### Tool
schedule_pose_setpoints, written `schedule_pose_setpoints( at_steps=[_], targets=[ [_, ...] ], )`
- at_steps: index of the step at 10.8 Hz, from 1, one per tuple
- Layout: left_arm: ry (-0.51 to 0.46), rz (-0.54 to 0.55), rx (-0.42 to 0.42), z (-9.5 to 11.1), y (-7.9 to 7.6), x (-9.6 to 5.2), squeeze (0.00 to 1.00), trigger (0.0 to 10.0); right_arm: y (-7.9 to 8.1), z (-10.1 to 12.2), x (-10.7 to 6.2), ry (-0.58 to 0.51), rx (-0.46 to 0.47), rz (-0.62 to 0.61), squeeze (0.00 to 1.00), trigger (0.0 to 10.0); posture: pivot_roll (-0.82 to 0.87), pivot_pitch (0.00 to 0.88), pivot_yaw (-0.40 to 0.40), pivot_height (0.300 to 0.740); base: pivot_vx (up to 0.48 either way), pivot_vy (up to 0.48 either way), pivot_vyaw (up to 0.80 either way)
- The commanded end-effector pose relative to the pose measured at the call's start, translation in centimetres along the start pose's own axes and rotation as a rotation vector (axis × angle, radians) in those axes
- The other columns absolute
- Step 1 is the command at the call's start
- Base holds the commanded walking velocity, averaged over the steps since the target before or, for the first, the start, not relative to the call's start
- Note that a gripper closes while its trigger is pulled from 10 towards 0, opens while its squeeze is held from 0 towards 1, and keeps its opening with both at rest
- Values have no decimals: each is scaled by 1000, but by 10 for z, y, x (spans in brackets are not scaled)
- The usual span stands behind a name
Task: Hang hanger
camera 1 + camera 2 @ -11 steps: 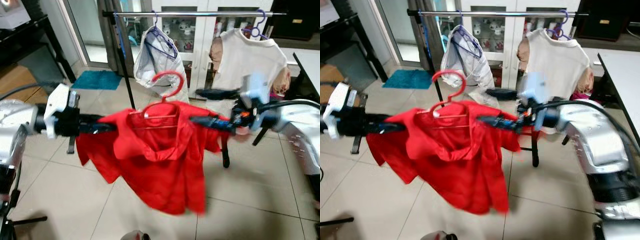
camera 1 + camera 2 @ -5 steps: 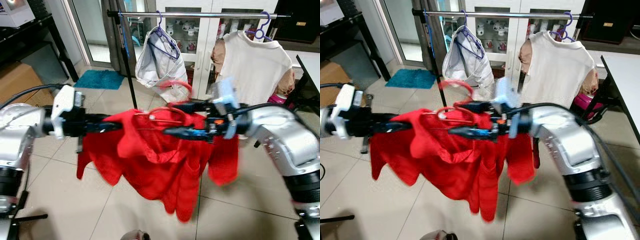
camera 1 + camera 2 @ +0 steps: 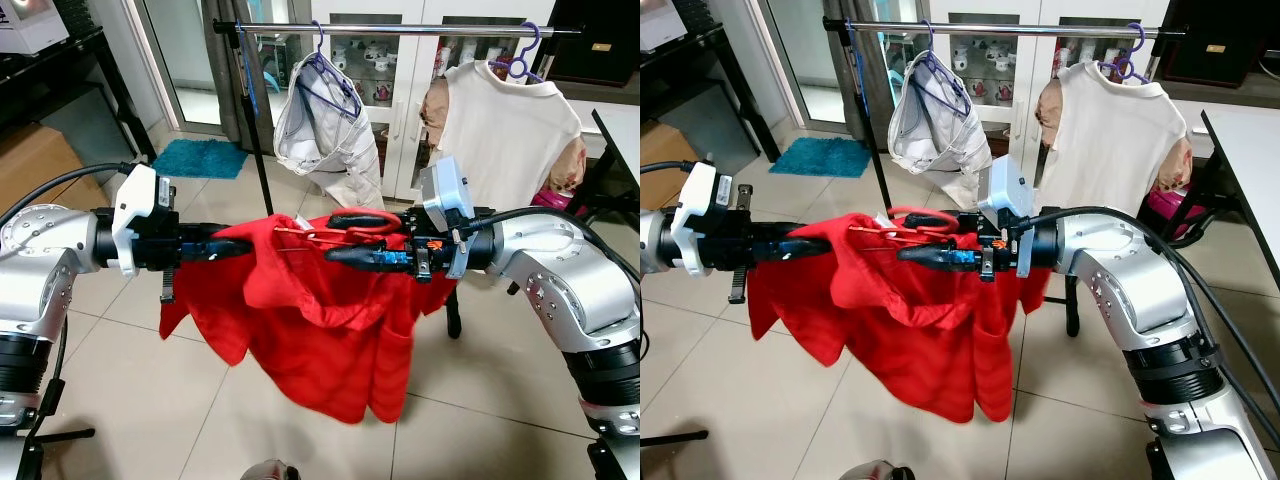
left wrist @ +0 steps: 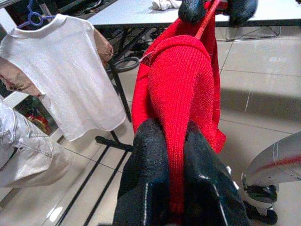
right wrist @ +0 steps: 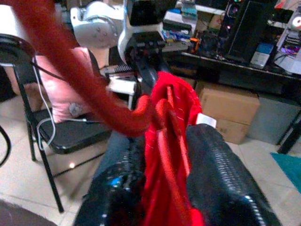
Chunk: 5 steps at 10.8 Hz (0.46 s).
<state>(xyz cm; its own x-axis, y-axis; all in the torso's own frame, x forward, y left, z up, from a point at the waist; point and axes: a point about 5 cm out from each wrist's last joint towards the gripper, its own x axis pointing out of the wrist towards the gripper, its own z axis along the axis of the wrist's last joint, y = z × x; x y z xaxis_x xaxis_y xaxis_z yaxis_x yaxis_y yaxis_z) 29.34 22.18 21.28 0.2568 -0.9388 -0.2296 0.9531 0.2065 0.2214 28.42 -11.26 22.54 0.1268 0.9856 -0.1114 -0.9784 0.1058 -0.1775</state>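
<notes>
A red hanger [image 3: 357,226] carries a red garment [image 3: 325,325], held level between my two arms at chest height. My left gripper [image 3: 222,248] is shut on the garment's left shoulder; in the left wrist view its fingers [image 4: 146,165] pinch the red knit fabric [image 4: 181,89]. My right gripper [image 3: 338,236] is open around the hanger at its neck, and the hook lies tipped flat over the far finger. In the right wrist view the hanger [image 5: 89,89] curves past the fingertips [image 5: 220,174]. The clothes rail [image 3: 400,28] runs across the back, above the hanger.
A white garment [image 3: 325,135] and a cream T-shirt [image 3: 510,120] hang on purple hangers from the rail, with a gap between them. The rack's black post [image 3: 255,150] stands at left. A teal mat [image 3: 200,158], a cardboard box [image 3: 30,160] and a white table [image 3: 620,125] ring the tiled floor.
My right gripper has moved left from the garment's right shoulder to the hanger's neck. The hook has tipped from upright to flat. The left gripper has kept its hold.
</notes>
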Motion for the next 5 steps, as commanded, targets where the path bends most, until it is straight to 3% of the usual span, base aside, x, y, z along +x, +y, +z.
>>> schedule_pose_setpoints(
  at_steps=[1, 5],
  targets=[
    [-47, 30, 35, 13, 2, -3, 0, 0, 2, 4, 7, 16, -29, 47, 0, 0, -92, 0, 88, 740, 0, 0, 0],
    [-64, 45, 0, 14, -8, 0, 0, 0, -8, 5, 6, 23, -47, 9, 0, 0, -94, 0, 71, 740, 0, 0, 0]
  ],
)
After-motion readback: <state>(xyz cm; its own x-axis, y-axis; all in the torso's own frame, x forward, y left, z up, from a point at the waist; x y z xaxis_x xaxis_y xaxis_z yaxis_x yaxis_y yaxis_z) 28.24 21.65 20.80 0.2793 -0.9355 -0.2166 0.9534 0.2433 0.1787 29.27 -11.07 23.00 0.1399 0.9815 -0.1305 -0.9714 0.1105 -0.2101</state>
